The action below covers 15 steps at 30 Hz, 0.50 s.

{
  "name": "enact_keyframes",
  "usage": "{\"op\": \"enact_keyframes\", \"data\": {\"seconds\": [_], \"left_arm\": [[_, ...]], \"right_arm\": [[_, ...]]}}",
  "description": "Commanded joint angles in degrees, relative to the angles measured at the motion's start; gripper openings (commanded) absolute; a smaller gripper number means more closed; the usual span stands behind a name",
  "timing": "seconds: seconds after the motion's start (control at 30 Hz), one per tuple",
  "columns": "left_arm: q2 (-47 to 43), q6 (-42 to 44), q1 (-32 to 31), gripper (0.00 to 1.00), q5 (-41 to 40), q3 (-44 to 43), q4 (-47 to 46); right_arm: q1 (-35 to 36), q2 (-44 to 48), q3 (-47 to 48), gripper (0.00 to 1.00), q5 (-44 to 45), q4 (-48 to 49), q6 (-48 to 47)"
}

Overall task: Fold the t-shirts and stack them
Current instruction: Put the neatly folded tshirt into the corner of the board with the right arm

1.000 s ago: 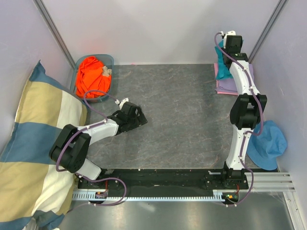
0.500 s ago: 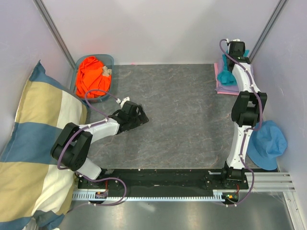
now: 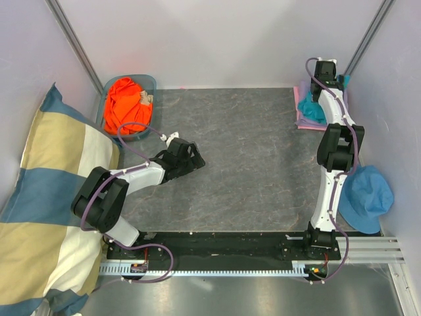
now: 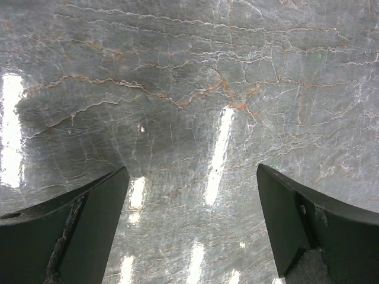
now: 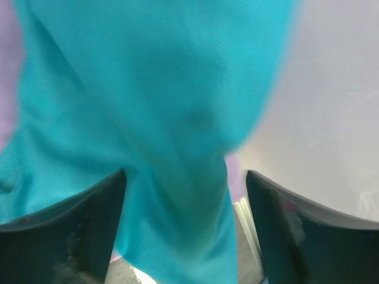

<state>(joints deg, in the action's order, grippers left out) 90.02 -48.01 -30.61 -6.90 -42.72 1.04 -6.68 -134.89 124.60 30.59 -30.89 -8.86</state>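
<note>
Nearer the front than a second ago, the right gripper [image 3: 327,68] now spreads its jaws wide, with the teal t-shirt [image 3: 315,109] hanging loose between them over the lavender t-shirt [image 3: 308,122]. The left gripper [image 4: 191,170] gapes wide, well apart from that lavender t-shirt.

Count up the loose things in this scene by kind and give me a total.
Soft cloth t-shirts: 4 (bright orange t-shirt, teal t-shirt, lavender t-shirt, pink t-shirt)
Blue fabric bucket hat: 1
Yellow-blue-white checked pillow: 1
Blue-grey plastic basket: 1
Total: 7
</note>
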Motion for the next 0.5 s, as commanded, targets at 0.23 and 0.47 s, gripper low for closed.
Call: {"op": "enact_keyframes", "data": {"seconds": [0.23,0.47], "left_arm": [[4.29,1.25,-0.15,1.0,2.5,3.87,8.28],[1.04,2.22,-0.33,1.0,2.5,3.78,8.02]], "right_arm": [[-0.79,10.86,-6.46,0.98,10.3,8.65,8.86],[-0.44,25.53,-21.82,0.98,-5.97,11.47,17.82]]}}
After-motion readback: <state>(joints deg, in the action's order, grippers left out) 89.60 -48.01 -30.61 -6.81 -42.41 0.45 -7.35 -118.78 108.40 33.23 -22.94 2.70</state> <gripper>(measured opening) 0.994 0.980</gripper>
